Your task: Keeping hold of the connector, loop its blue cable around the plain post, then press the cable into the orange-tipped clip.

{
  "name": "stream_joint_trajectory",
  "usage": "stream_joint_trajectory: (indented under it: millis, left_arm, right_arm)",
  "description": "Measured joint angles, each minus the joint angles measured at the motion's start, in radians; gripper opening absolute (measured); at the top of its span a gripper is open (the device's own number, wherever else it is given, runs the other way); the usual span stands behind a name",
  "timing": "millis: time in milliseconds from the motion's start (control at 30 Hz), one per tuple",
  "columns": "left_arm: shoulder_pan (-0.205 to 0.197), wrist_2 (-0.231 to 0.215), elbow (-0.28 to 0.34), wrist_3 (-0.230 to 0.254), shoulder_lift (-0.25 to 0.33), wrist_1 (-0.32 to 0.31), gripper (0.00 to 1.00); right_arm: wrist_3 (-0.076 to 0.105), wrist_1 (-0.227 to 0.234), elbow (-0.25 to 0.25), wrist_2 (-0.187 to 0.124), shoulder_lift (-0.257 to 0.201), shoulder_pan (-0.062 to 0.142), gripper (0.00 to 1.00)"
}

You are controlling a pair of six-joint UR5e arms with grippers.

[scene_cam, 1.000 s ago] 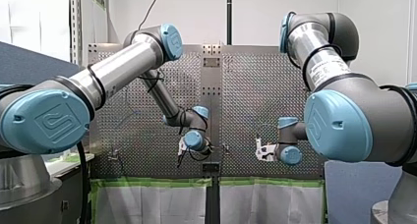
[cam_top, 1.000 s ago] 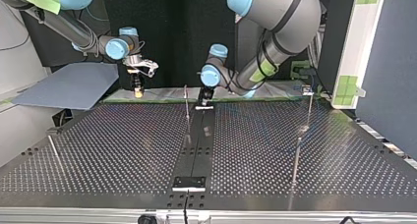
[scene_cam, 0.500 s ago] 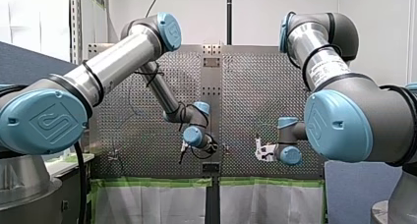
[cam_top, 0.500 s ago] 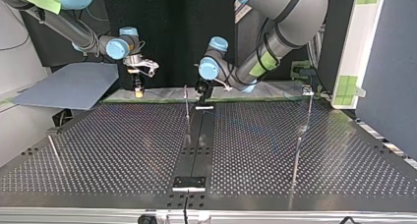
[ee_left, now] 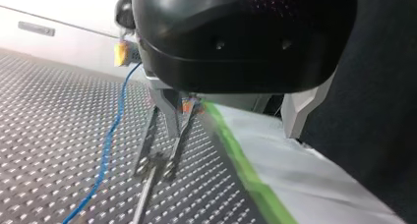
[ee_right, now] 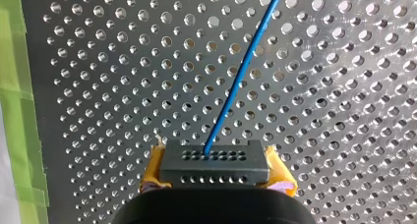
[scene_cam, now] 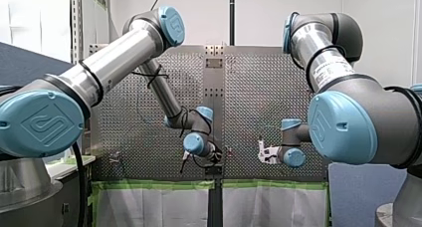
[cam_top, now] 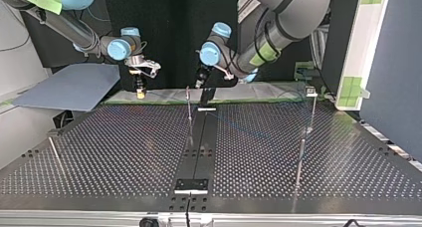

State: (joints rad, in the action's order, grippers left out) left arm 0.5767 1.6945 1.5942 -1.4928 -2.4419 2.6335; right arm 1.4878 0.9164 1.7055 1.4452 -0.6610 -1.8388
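Note:
My right gripper (ee_right: 216, 184) is shut with its yellow pads on the black connector (ee_right: 215, 162). The blue cable (ee_right: 241, 71) runs from the connector ahead over the perforated plate. In the top view that gripper (cam_top: 141, 90) hangs at the table's far edge, on the left. My left gripper (ee_left: 231, 133) stands open with nothing between its fingers. The orange-tipped clip (ee_left: 187, 106) rises just ahead of it, beside one finger, and the blue cable (ee_left: 110, 140) lies on the plate to the side. In the top view my left gripper (cam_top: 203, 87) hovers next to the thin clip (cam_top: 188, 102).
A thin metal post (cam_top: 310, 107) stands at the top view's right and another thin rod (cam_top: 54, 152) at its left. A black strip (cam_top: 199, 147) runs down the middle of the perforated table (cam_top: 109, 152). Green tape (ee_left: 246, 170) edges the plate.
My left arm has lifted and swung its gripper toward the top view's left, closer to the clip. My right arm and the connector have stayed still.

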Motion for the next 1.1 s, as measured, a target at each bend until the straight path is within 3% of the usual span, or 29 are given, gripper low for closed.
stream_joint_trajectory:
  millis: [433, 1100]
  left_arm:
    - [0.049, 0.049, 0.01, 0.002, 0.001, -0.018, 1.0]
    - [0.072, 0.079, 0.01, -0.027, 0.034, -0.05, 1.0]
  right_arm:
    - [0.002, -0.004, 0.0, 0.0, 0.0, 0.005, 0.0]
    - [0.002, -0.004, 0.0, -0.006, 0.001, 0.006, 0.0]
